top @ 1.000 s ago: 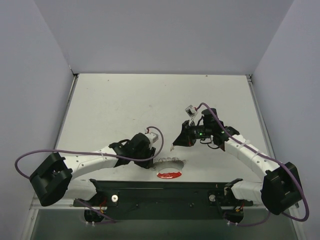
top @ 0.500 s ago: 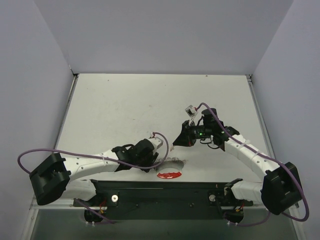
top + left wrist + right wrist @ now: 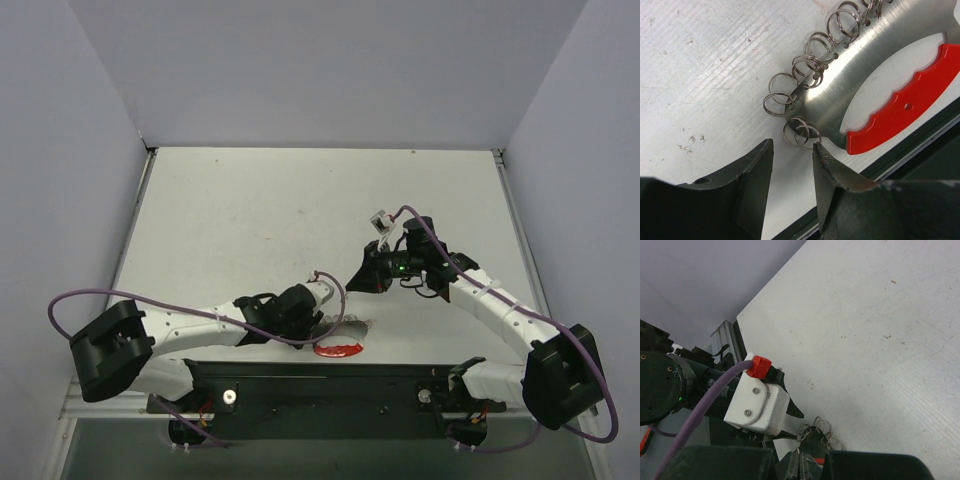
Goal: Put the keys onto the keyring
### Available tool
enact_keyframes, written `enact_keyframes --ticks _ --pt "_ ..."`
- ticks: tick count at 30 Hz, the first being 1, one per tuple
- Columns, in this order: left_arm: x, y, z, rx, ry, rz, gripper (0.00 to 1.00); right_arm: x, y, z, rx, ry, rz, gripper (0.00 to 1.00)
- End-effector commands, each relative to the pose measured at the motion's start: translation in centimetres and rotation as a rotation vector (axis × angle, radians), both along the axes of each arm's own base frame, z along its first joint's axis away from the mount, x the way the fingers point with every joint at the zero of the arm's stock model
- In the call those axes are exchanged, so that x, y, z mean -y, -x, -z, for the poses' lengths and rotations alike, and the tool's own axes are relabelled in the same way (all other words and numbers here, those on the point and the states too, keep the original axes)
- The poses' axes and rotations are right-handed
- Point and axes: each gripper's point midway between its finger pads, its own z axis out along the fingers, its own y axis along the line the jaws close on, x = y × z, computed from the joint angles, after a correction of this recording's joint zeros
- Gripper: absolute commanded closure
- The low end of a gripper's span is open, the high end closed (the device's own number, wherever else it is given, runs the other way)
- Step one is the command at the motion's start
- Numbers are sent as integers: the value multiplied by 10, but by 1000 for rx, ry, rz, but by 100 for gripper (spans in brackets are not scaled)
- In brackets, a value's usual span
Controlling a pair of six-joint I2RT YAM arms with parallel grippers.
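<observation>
fingers on my left gripper [image 3: 791, 150] stand spread, with bare table [image 3: 700, 75] showing in the gap between them and nothing pinched. they sit low over the surface, pointing at the keyring [image 3: 875, 65], which lies flat just ahead of the tips. its silver part is a broad curved band of brushed metal with small holes along its smooth outer edge, and its red arc [image 3: 905, 110] closes the hoop on the side nearest the dark rail [image 3: 920, 165] at the table's near edge. small wire rings [image 3: 807, 65] hang in a row along the outer edge. the last of them lies just beyond my left fingertips, close to the gap but not inside it.

from above, my left gripper [image 3: 318, 312] is just to the left of the keyring [image 3: 340, 325], its arm stretched low along the near edge, and the red arc [image 3: 337, 349] faces the rail [image 3: 330, 385].

my right gripper [image 3: 356, 283] hangs above and a little behind the keyring, apart from it, tilted down toward it. its fingers [image 3: 794, 464] are pressed together. a thin pale sliver [image 3: 346, 294] shows at their tip in the overhead view, too small for me to tell whether it is the key, and my right wrist view does not show it. that view looks down past the closed gripper [image 3: 800, 460] onto the white camera housing [image 3: 757, 407] of my left wrist, with its red plug and purple cable [image 3: 700, 415], and onto a few of the wire rings [image 3: 822, 429] beside it.
</observation>
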Motion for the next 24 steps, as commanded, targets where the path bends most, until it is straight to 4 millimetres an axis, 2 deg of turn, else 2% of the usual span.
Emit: enact_keyframes --ticks 1,11,16,17,23,24 --pt "11 -5 3 35 10 23 53 -6 0 -13 40 -42 -38 100" --pt "13 0 12 38 -7 39 54 -6 0 -13 39 -42 -42 100" --pt "11 -3 7 56 9 19 70 -5 1 -11 35 -40 -38 100" --pt "10 -4 6 66 9 13 76 -6 1 -12 36 -42 -39 100" --pt "9 -6 -3 87 48 -14 91 -7 2 -11 31 -46 -41 100" --pt "10 -8 -7 96 62 -16 96 -7 2 -11 31 -46 -41 100"
